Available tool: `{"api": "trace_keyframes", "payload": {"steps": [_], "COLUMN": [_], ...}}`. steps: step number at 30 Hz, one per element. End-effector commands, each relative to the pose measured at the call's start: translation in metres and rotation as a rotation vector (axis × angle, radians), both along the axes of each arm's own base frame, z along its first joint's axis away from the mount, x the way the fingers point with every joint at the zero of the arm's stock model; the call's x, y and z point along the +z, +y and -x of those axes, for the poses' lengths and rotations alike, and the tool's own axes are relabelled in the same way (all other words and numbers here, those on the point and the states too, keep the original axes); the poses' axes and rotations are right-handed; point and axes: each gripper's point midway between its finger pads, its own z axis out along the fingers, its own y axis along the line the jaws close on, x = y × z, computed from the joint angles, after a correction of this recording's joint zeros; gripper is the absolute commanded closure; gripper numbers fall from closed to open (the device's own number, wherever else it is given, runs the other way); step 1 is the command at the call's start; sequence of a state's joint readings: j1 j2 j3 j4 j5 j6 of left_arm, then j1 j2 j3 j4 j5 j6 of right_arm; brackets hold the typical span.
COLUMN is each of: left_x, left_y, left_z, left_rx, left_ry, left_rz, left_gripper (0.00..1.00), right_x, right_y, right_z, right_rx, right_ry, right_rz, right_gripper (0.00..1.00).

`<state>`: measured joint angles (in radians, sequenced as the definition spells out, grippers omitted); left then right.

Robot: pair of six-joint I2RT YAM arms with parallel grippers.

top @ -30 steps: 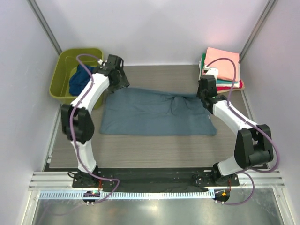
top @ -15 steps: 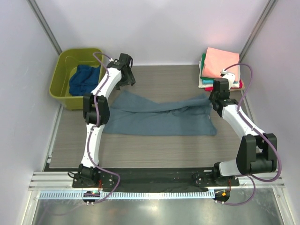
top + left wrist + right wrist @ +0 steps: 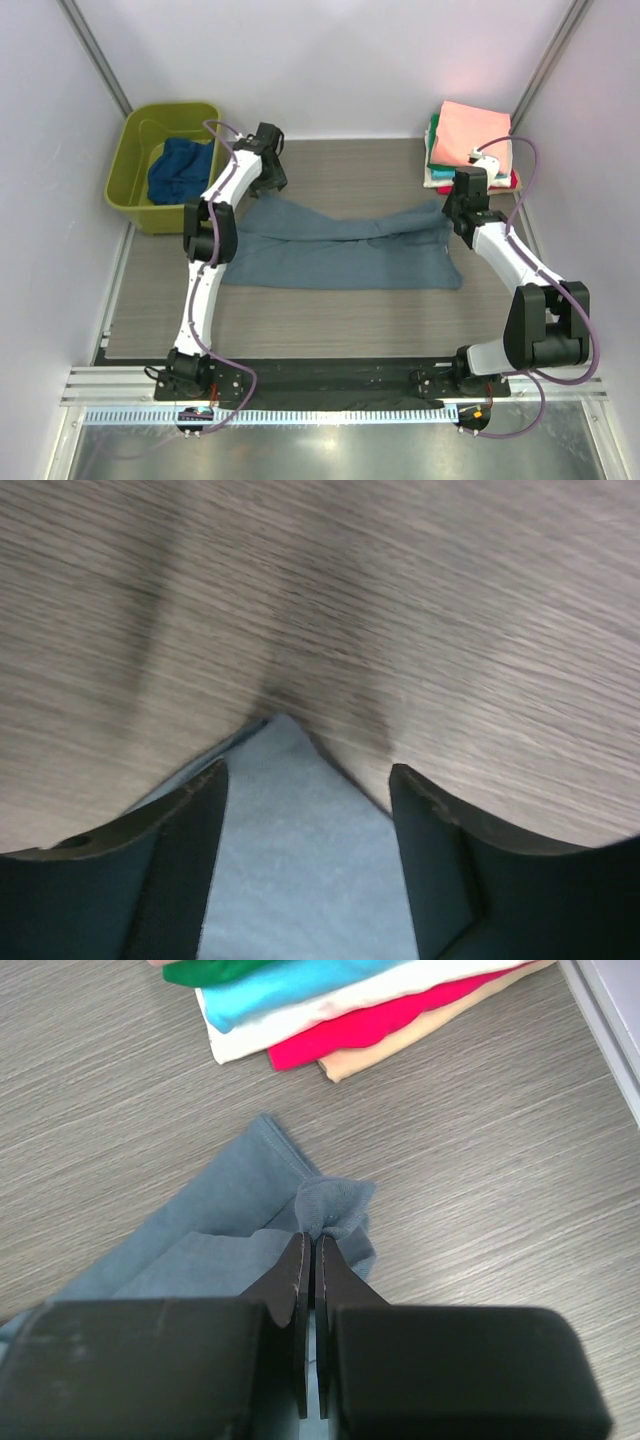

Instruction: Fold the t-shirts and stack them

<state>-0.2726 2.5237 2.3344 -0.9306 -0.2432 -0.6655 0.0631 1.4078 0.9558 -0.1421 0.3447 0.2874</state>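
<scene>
The dusty grey-blue t-shirt [image 3: 340, 255] lies spread across the middle of the table, its far edge sagging between the two arms. My left gripper [image 3: 264, 185] is low over its far left corner. In the left wrist view the fingers [image 3: 195, 820] stand wide apart, with the cloth corner [image 3: 300, 860] lying between them, ungripped. My right gripper [image 3: 453, 213] is shut on a bunched fold [image 3: 335, 1205] at the shirt's far right corner [image 3: 220, 1220]. The folded stack [image 3: 470, 140], salmon pink on top, sits at the far right. In the right wrist view [image 3: 330, 1010] it shows teal, white and red layers.
An olive-green tub [image 3: 127, 195] stands at the far left with a dark navy shirt [image 3: 175, 170] in it. Side walls close in on both sides. The right wall's edge [image 3: 610, 1010] runs just beyond the stack.
Since a second ago the left gripper dropped toward the table and the right one shifted only slightly. The shirt's flat far edge became a stretched, sagging line between them. In the last half second almost nothing moved.
</scene>
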Motion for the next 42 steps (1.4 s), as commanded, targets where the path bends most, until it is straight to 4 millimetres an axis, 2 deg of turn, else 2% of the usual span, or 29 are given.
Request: {"api": "trace_keyframes", "payload": {"steps": [1,8,9,11,12,13,14,16,17,18,19,20,21,22,23,24,25,26,27,28,32,35,36,42], "left_x": [-0.011,-0.030,-0.032,-0.032,-0.031,-0.032,-0.026,-0.017,-0.003,0.005,0.015,0.038,0.052,0.065,0.089,0.099,0.108,0.111,0.129,0.135,0.135,0.125,0.122,0.113], "left_y": [0.002,0.004,0.004,0.004,0.002,0.005,0.004,0.010,0.013,0.017,0.027,0.032,0.038,0.053,0.060,0.068,0.080,0.086,0.090,0.096,0.094,0.090,0.090,0.092], "left_z": [-0.009,-0.008,-0.009,-0.011,-0.012,-0.013,-0.017,-0.022,-0.029,-0.030,-0.034,-0.041,-0.043,-0.046,-0.045,-0.045,-0.044,-0.040,-0.037,-0.035,-0.026,-0.019,-0.017,-0.006], "left_rx": [0.008,0.011,0.012,0.011,0.009,0.014,0.013,0.026,0.032,0.041,0.065,0.079,0.091,0.122,0.136,0.153,0.176,0.189,0.199,0.209,0.201,0.196,0.198,0.204], "left_ry": [-0.012,0.011,0.011,0.007,0.004,0.007,-0.010,-0.025,-0.056,-0.062,-0.079,-0.124,-0.148,-0.175,-0.212,-0.232,-0.247,-0.244,-0.278,-0.286,-0.268,-0.234,-0.226,-0.195], "left_rz": [-0.005,-0.017,-0.014,-0.006,-0.002,-0.003,0.003,0.007,0.017,0.022,0.031,0.047,0.058,0.065,0.072,0.071,0.072,0.071,0.076,0.077,0.091,0.107,0.108,0.103], "left_gripper": [0.35,0.51,0.61,0.73,0.85,0.90,0.99,1.00,1.00,1.00,1.00,1.00,1.00,1.00,1.00,1.00,1.00,1.00,1.00,1.00,1.00,1.00,1.00,1.00], "right_x": [0.010,0.015,0.015,0.011,0.007,0.006,0.004,0.005,0.007,0.021,0.020,0.025,0.049,0.056,0.054,0.074,0.081,0.079,0.095,0.099,0.100,0.088,0.077,0.065], "right_y": [0.002,0.002,0.003,0.003,0.004,0.006,0.009,0.013,0.015,0.019,0.023,0.026,0.031,0.035,0.037,0.039,0.043,0.044,0.046,0.050,0.059,0.071,0.074,0.078], "right_z": [-0.011,-0.013,-0.014,-0.015,-0.016,-0.018,-0.020,-0.030,-0.035,-0.046,-0.055,-0.063,-0.078,-0.086,-0.096,-0.108,-0.114,-0.121,-0.127,-0.130,-0.130,-0.122,-0.118,-0.102], "right_rx": [-0.001,-0.004,-0.002,0.000,0.003,0.009,0.021,0.037,0.045,0.060,0.068,0.084,0.104,0.121,0.131,0.139,0.153,0.159,0.169,0.183,0.204,0.240,0.247,0.274], "right_ry": [-0.056,-0.071,-0.073,-0.064,-0.057,-0.057,-0.055,-0.063,-0.071,-0.103,-0.102,-0.110,-0.161,-0.173,-0.169,-0.211,-0.221,-0.216,-0.248,-0.257,-0.256,-0.236,-0.223,-0.207], "right_rz": [-0.019,-0.022,-0.024,-0.031,-0.035,-0.038,-0.049,-0.065,-0.074,-0.087,-0.097,-0.107,-0.121,-0.130,-0.134,-0.137,-0.143,-0.143,-0.144,-0.150,-0.158,-0.168,-0.173,-0.175], "right_gripper": [0.99,0.99,0.99,0.99,0.99,0.99,0.99,0.99,0.99,0.99,0.99,0.99,0.99,0.99,0.99,0.99,0.99,0.99,0.99,0.99,0.99,0.99,0.99,0.99]}}
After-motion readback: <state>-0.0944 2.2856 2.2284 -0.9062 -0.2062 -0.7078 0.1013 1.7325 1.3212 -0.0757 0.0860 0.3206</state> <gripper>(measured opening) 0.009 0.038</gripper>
